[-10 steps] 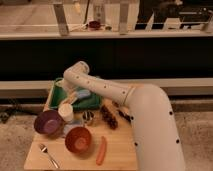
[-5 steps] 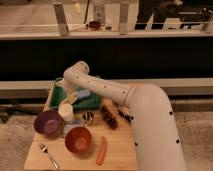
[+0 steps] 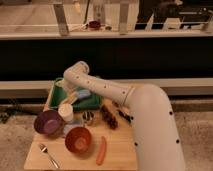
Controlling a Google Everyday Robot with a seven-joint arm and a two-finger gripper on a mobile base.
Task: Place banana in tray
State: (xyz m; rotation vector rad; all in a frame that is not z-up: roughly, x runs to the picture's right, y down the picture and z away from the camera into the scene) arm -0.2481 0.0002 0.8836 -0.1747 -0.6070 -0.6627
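— Where were you at that moment?

— My gripper [image 3: 70,94] hung low over the green tray [image 3: 56,89] at the back left of the bench [image 3: 120,150], with my arm [image 3: 100,87] bent down across it. How my jaws stood, released or clenched, I could not tell; the wrist hid them.

— And the banana?

— The banana [image 3: 75,96] showed as a small pale yellow shape at the tray's front edge, just beside the light blue oblong object [image 3: 84,93] and right by my gripper. I could not tell if it rested on the tray floor or hung in my hold.

— How did you judge it would handle?

— Light, I thought, and probably stiff enough to keep its curve. The skin looked smooth, so likely a little slippery. I reckoned the middle of its length was the place to take it, jaws across the narrow way, where the curve would not twist it out.

— Anything nearby to mind?

— The cream cup [image 3: 66,111] stood just in front of the tray, near the purple bowl [image 3: 48,122]. The orange bowl [image 3: 78,139] and the orange carrot-like stick [image 3: 101,150] lay farther off.
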